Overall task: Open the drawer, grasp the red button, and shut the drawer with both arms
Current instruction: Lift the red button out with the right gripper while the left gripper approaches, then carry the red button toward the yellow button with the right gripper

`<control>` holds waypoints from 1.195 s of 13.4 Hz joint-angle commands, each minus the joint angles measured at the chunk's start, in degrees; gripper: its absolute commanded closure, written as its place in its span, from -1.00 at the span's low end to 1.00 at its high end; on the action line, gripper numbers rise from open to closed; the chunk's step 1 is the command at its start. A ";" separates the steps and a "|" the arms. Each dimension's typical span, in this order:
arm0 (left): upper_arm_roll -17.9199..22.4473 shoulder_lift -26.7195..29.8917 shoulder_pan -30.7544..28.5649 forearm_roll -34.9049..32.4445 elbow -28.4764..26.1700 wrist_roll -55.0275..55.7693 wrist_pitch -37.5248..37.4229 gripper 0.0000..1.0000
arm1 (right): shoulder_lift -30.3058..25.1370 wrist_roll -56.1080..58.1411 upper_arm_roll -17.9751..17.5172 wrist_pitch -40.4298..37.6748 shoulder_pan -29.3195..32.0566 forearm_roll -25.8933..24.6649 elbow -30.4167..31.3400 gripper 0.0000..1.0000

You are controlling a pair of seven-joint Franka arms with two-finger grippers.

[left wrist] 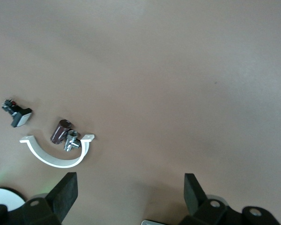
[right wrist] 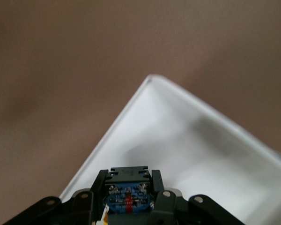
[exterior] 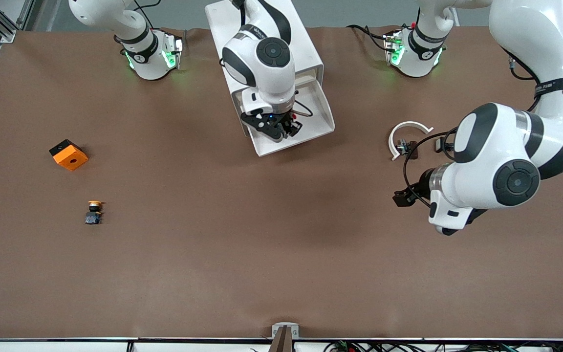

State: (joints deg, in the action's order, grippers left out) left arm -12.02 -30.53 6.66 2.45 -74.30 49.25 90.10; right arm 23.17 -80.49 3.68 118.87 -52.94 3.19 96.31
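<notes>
The white cabinet (exterior: 306, 49) stands between the two arm bases, and its drawer (exterior: 318, 117) is pulled open toward the front camera. My right gripper (exterior: 286, 129) hangs over the open drawer's corner. In the right wrist view, the gripper (right wrist: 129, 185) is shut on the black body of the button (right wrist: 128, 197), with the white drawer tray (right wrist: 201, 154) below it. The button's blue-and-red underside shows; its red cap shows in the front view. My left gripper (exterior: 403, 198) is open and empty above bare table toward the left arm's end. It also shows in the left wrist view (left wrist: 131, 180).
An orange cube with a hole (exterior: 69, 154) and an orange-yellow capped button (exterior: 94, 212) lie toward the right arm's end. A white curved clip (exterior: 406, 134) with a small dark part (exterior: 408, 146) lies near my left gripper. The left wrist view also shows a small black-and-white part (left wrist: 17, 112).
</notes>
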 commanded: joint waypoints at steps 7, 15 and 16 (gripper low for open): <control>-11.17 5.74 -0.42 -2.80 -16.38 -3.09 17.62 -1.00 | -1.64 36.06 -0.34 -9.28 21.54 -0.02 -2.98 1.00; -15.85 1.71 4.05 -8.17 -24.66 -1.54 33.90 -1.00 | -1.03 66.31 -0.17 1.42 37.46 -0.81 3.52 1.00; -15.85 0.66 4.93 -8.17 -24.67 -0.13 34.00 -1.00 | -0.50 68.25 -0.17 3.71 38.95 -0.81 4.14 1.00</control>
State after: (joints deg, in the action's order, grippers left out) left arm -27.44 -28.81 10.47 -4.71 -97.98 47.21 122.51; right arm 23.10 -15.79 4.71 118.66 -16.73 3.13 97.75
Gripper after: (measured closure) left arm 0.000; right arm 0.581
